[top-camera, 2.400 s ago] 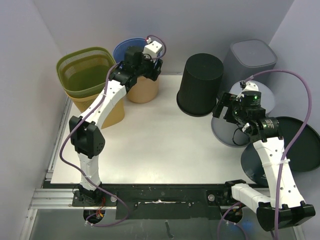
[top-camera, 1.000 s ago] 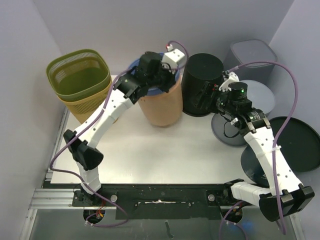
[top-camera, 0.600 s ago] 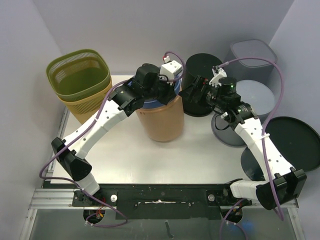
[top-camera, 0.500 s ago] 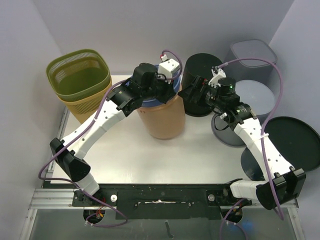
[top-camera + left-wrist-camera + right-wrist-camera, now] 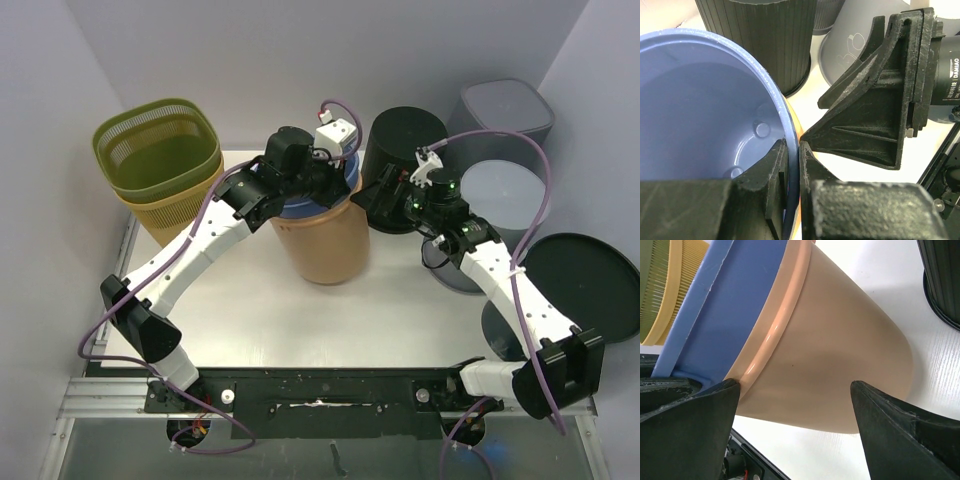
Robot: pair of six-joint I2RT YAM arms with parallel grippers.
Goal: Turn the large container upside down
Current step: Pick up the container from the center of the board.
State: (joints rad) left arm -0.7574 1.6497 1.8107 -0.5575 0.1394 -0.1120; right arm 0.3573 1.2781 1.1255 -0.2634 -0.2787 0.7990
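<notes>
Tan tapered plastic bucket (image 5: pixel 325 240), blue liner (image 5: pixel 705 110) inside, frame centre, mouth up. Left claw (image 5: pixel 799 150) clamped on its rim; right claw (image 5: pixel 795 385) spread apart, flanking its side.

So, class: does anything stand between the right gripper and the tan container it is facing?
Nothing visible does. The right gripper, jaws open, faces the tan container with a fingertip right at its rim; the black bin stands aside.

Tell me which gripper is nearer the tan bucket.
Left. The left gripper is shut on the rim of the tan bucket; the right gripper stands open around its side.
</notes>
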